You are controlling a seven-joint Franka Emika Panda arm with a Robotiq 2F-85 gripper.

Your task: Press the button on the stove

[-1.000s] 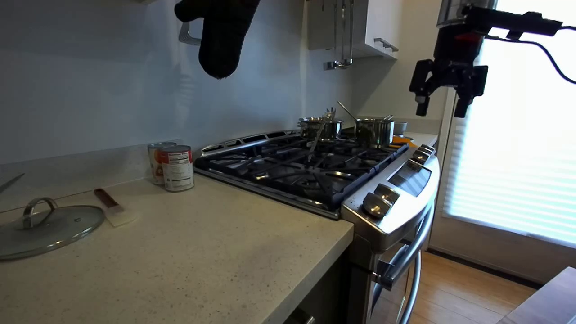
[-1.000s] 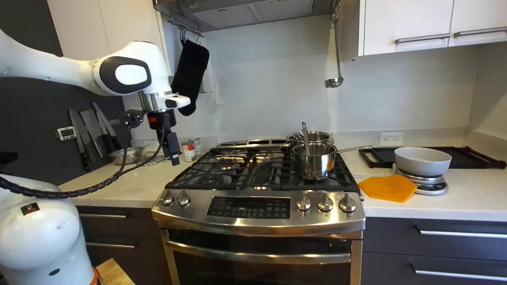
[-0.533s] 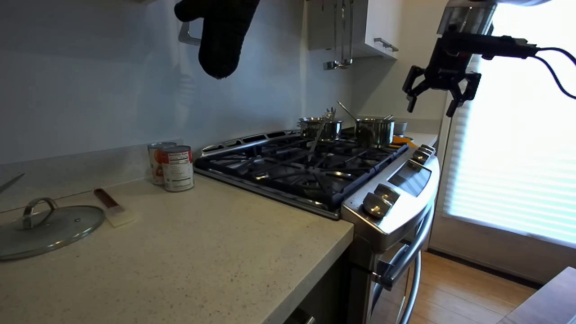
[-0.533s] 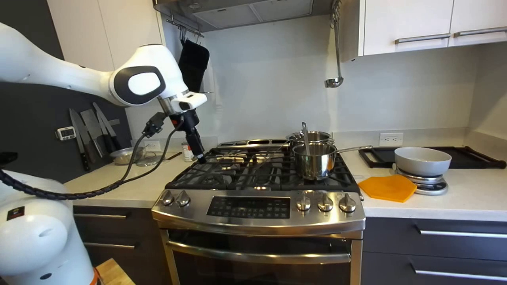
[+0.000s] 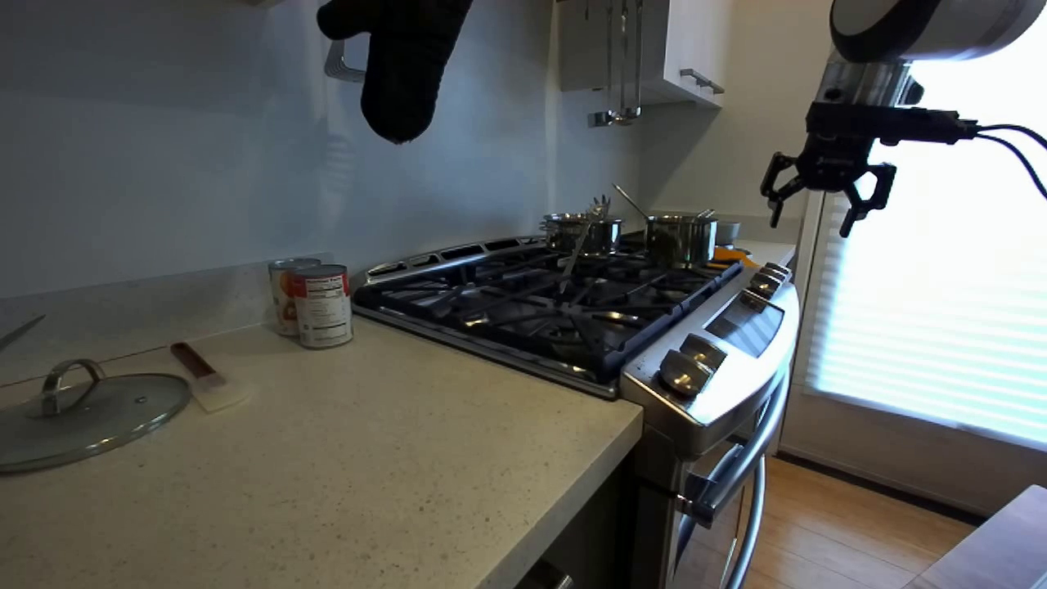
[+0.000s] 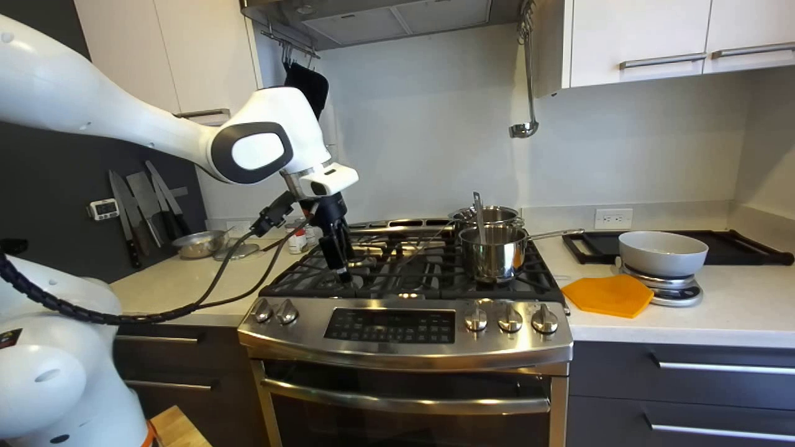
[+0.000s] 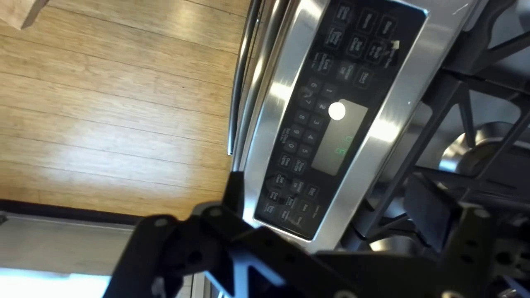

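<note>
The stove is a wide steel range; its front and its side show in the exterior views. Its black touch panel lies in the middle of the slanted front strip, between knobs. In the wrist view the panel shows many small flat buttons and a lit green clock; which button is meant cannot be told. My gripper is open and empty, pointing down with a tilt. It hovers over the left front of the grates, apart from the panel. In the wrist view the fingers stand wide apart beyond the panel's lower end.
Two steel pots with utensils stand on the right-hand burners. Knobs flank the panel. An oven handle juts out below. Cans and a glass lid rest on the counter. A dark mitt hangs behind.
The arm has moved right from over the left counter edge to over the stove's left front burner. The gripper has tilted from near vertical. It has stayed open.
</note>
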